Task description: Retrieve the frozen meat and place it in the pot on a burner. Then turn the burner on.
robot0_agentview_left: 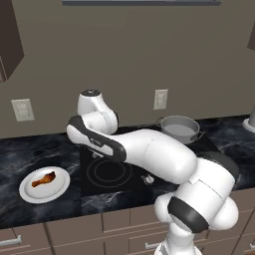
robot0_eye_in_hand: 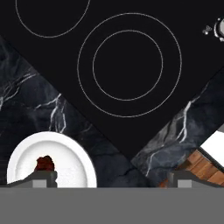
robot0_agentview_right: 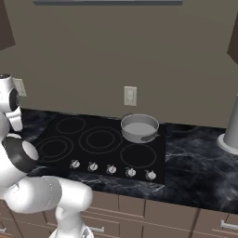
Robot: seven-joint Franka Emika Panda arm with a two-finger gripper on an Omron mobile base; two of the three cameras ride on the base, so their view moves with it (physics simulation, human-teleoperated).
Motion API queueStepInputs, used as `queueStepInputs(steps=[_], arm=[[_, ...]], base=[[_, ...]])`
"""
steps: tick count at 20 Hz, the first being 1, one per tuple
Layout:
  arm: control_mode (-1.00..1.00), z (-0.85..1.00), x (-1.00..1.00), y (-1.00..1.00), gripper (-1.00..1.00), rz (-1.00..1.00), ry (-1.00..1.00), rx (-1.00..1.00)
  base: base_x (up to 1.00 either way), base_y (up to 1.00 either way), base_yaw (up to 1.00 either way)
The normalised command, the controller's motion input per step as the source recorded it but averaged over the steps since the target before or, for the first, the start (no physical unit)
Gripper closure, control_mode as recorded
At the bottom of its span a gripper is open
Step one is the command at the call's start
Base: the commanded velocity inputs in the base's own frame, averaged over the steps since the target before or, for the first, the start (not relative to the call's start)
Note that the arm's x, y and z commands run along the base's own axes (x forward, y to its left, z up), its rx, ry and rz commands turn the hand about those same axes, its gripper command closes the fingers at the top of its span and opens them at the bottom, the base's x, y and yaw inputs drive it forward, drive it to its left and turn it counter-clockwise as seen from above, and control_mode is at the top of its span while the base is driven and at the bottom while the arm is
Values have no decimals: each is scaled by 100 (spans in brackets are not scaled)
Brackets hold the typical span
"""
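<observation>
The frozen meat (robot0_agentview_left: 43,179) is a small orange-brown drumstick lying on a white plate (robot0_agentview_left: 30,191) on the dark counter, left of the cooktop. In the hand view the meat (robot0_eye_in_hand: 44,164) shows dark red-brown on the plate (robot0_eye_in_hand: 74,159) at the lower left. My gripper (robot0_eye_in_hand: 113,178) hangs open high above the counter, still well away from the plate and the meat, nothing between the fingers. The grey pot (robot0_agentview_left: 179,128) stands on the back right burner, also seen as the pot (robot0_agentview_right: 139,128) from the right side.
The black cooktop (robot0_agentview_right: 93,139) has several ringed burners and a row of knobs (robot0_agentview_right: 111,169) along its front. A wall outlet (robot0_agentview_left: 160,99) sits behind the pot. A grey cylinder (robot0_agentview_right: 231,130) stands at the far right. Wooden drawers (robot0_agentview_left: 74,231) run below the counter.
</observation>
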Motion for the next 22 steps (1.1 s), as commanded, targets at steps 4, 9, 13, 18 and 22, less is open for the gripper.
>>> queueStepInputs(steps=[4,9,13,18,22], arm=[[-100,-20,10,56,-100,0,4,7],[-100,-17,1,64,-100,0,0,0],[-100,-22,0,59,-100,0,0,-1],[-100,-12,3,26,-100,0,0,-7],[-100,-8,1,6,-100,0,0,-9]], base=[[0,0,0],[0,0,0],[0,0,0],[0,0,0],[0,0,0]])
